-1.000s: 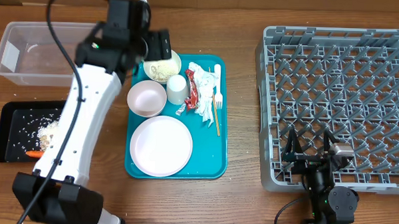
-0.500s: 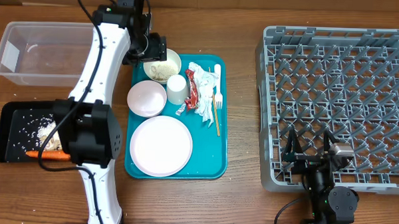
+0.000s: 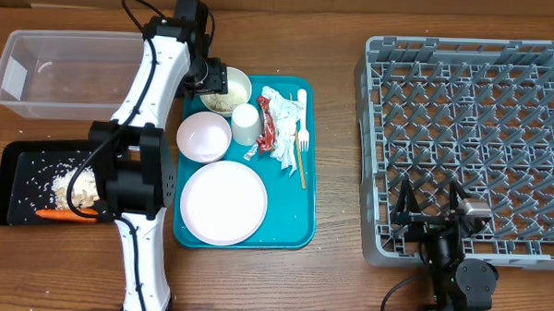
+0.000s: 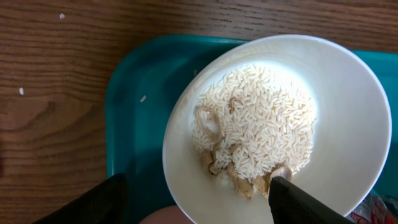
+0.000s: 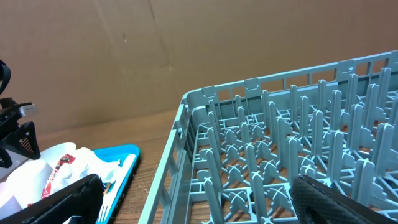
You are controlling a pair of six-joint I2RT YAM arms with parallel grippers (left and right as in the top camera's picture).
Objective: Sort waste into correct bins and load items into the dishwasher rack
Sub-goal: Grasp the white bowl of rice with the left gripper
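Rice (image 4: 255, 118) could spill onto the tray (image 4: 134, 93) if I tip the bowl (image 4: 348, 93), since my left hand (image 4: 198, 183) hangs open and empty over it at the tray's far-left corner, one finger (image 4: 93, 202) outside the rim, one inside.

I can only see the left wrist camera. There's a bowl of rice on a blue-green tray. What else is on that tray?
Observer: A big white plate, empty, sits at the near end of the teal tray.
Operator: Where can the rice go?
Observer: There's a black tray off to the left. It holds food scraps and a carrot.
Operator: What's the other arm doing?
Observer: The right gripper is over the near edge of the grey rack, open and holding nothing.
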